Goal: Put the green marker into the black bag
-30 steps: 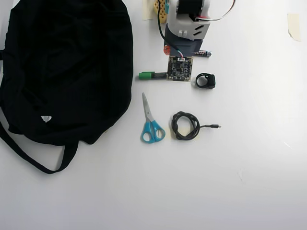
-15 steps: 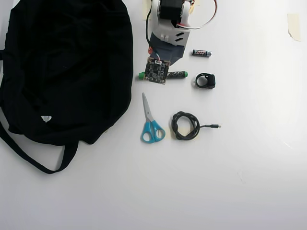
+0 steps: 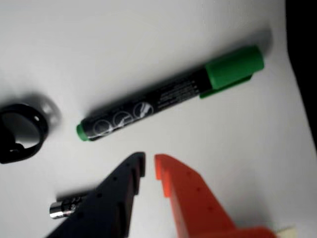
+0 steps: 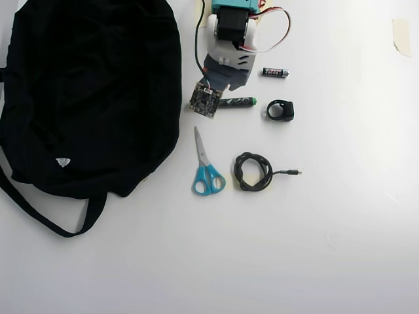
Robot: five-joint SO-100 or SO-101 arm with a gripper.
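Note:
The green marker (image 3: 168,96) lies flat on the white table, slanted, with its green cap to the upper right in the wrist view. In the overhead view only its end (image 4: 240,102) shows beyond the arm. My gripper (image 3: 149,163) hovers just short of the marker's barrel, apart from it. The black finger (image 3: 121,193) and the orange finger (image 3: 190,198) have their tips almost together and hold nothing. The black bag (image 4: 91,98) lies to the left of the arm in the overhead view, and its edge shows at the right of the wrist view (image 3: 303,54).
A small battery (image 4: 275,72) (image 3: 62,208) and a black ring-shaped clip (image 4: 280,110) (image 3: 20,131) lie near the marker. Blue-handled scissors (image 4: 206,167) and a coiled black cable (image 4: 254,171) lie below it in the overhead view. The bag's strap (image 4: 39,209) trails at lower left.

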